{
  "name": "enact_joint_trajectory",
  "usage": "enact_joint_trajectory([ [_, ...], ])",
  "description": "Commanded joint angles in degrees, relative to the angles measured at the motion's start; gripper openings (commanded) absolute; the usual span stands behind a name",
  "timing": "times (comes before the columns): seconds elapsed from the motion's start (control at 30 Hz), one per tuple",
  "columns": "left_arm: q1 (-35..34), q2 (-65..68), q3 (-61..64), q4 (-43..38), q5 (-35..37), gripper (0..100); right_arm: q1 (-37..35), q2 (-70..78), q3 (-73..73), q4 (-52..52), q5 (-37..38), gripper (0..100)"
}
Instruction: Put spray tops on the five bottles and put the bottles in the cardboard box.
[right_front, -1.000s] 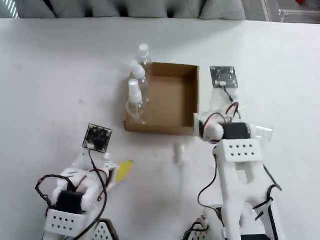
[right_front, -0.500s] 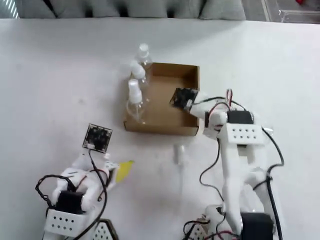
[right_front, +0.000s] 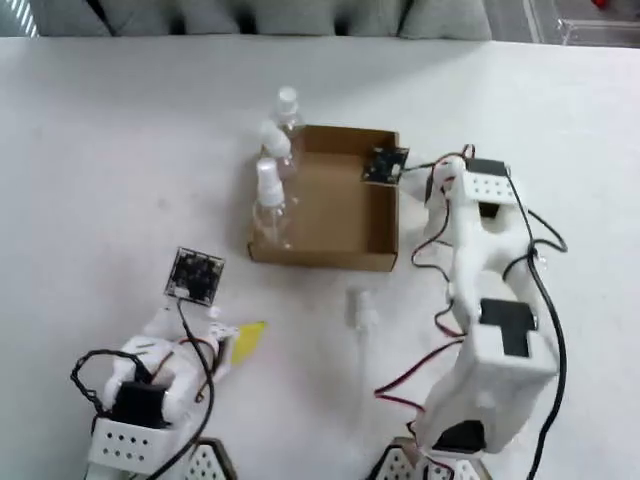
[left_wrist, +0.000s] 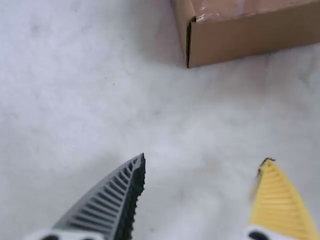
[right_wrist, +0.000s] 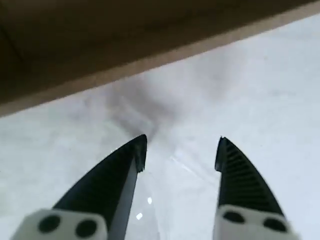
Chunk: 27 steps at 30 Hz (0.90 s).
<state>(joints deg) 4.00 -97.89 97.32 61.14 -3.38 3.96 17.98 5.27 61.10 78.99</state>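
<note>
Noting left gripper (left_wrist: 203, 160) low over the matte white table (right_front: 120, 150), its ribbed grey and yellow fingers (left_wrist: 115, 200) spread wide with nothing between them. Right gripper (right_wrist: 182, 139) sits beside the brown cardboard box (right_front: 340, 215); I cannot tell its grip. White-topped clear bottles (right_front: 270, 200) line the box's left wall; one loose spray top lies before the box.

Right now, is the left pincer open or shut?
Open. The left pincer has its grey and yellow fingers wide apart, nothing between them.
</note>
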Motion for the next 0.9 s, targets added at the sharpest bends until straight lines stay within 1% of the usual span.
enact_joint_trajectory([
  [0.0,-0.48,0.66,0.0,-0.26,-0.44,33,1.36,6.55,-13.63,11.91,5.45,20.1],
  [0.1,-0.48,0.66,0.0,-0.26,-0.44,33,1.8,10.15,-19.16,16.22,6.51,19.8],
  [0.23,-0.48,0.66,0.0,-0.26,-0.44,33,2.77,11.74,-21.98,16.84,6.51,20.0],
  [0.47,-0.48,0.66,0.0,-0.26,-0.44,33,2.51,6.02,-22.42,24.84,6.59,20.0],
  [0.57,-0.48,0.66,0.0,-0.26,-0.44,33,2.51,4.7,-21.01,26.51,7.74,20.0],
  [0.7,-0.48,0.66,0.0,-0.26,-0.44,33,2.51,2.51,-14.51,24.84,8.09,20.0],
  [0.87,-0.48,0.66,0.0,-0.26,-0.44,33,2.15,-4.7,0.97,12.7,8.09,20.1],
])
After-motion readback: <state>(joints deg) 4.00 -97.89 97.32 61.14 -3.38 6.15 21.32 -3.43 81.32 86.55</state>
